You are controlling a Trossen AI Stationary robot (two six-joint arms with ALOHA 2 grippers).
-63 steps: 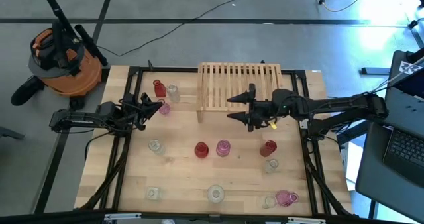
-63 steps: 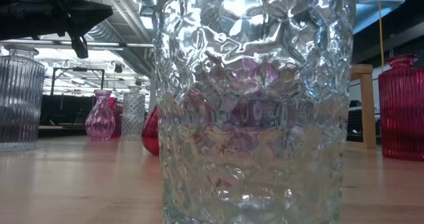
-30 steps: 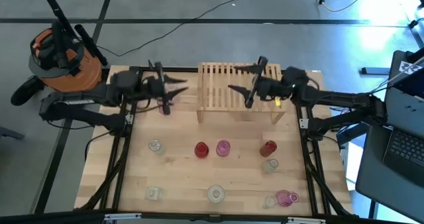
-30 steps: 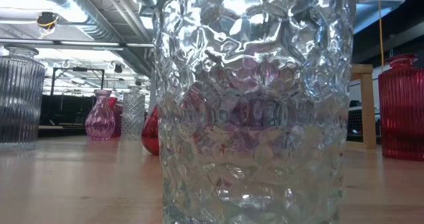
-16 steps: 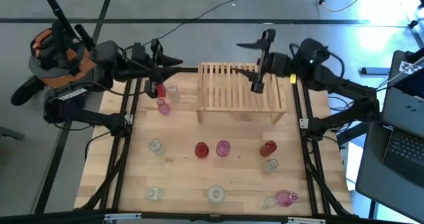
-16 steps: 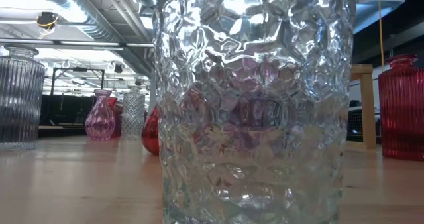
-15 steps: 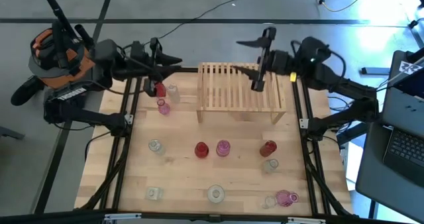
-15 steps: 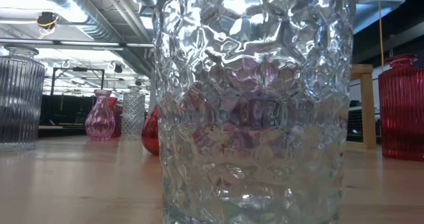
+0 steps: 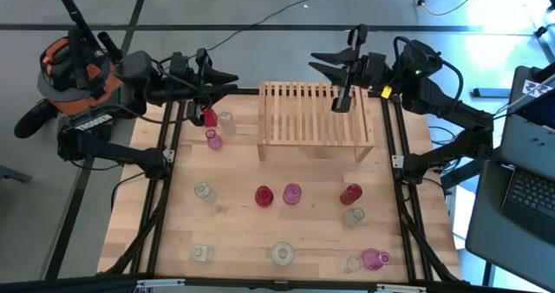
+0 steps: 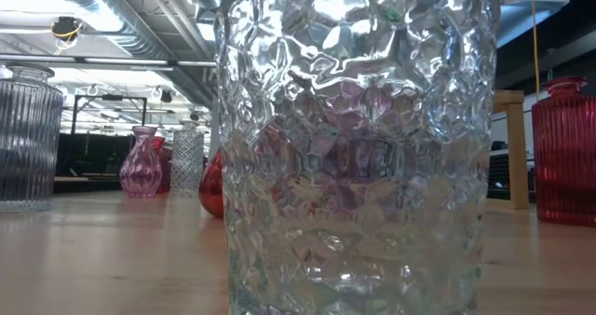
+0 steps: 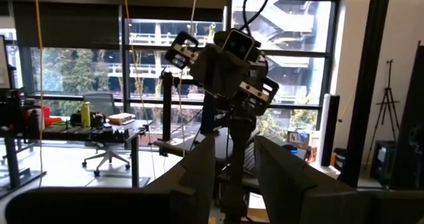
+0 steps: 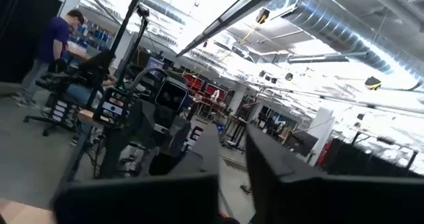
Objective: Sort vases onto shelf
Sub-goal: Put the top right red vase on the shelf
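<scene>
Several small red, pink and clear vases stand on their bases on the plank table: a red vase (image 9: 206, 116), a clear vase (image 9: 226, 120) and a pink vase (image 9: 213, 139) at the far left, the others in the middle row and near edge. A dimpled clear vase (image 10: 354, 147) fills the low view. No vase stands on the slatted wooden shelf (image 9: 316, 115) at the far middle. My left gripper (image 9: 227, 78) (image 11: 235, 161) hangs high over the far left corner, open and empty. My right gripper (image 9: 318, 63) (image 12: 232, 144) hangs high over the shelf's far right, its fingers drawn together, empty.
An orange shop vacuum (image 9: 82, 76) stands on the floor past the far left corner, and a laptop (image 9: 525, 185) sits at the right. Each wrist view shows the other arm (image 11: 225, 58) (image 12: 159, 111) opposite. A person (image 12: 56, 48) stands far off in the room.
Both arms have risen from well above the table and drawn back toward its far edge, the left toward the far left corner, the right past the shelf's far right. Both wrists have rolled and tipped up to about level. No vase has moved.
</scene>
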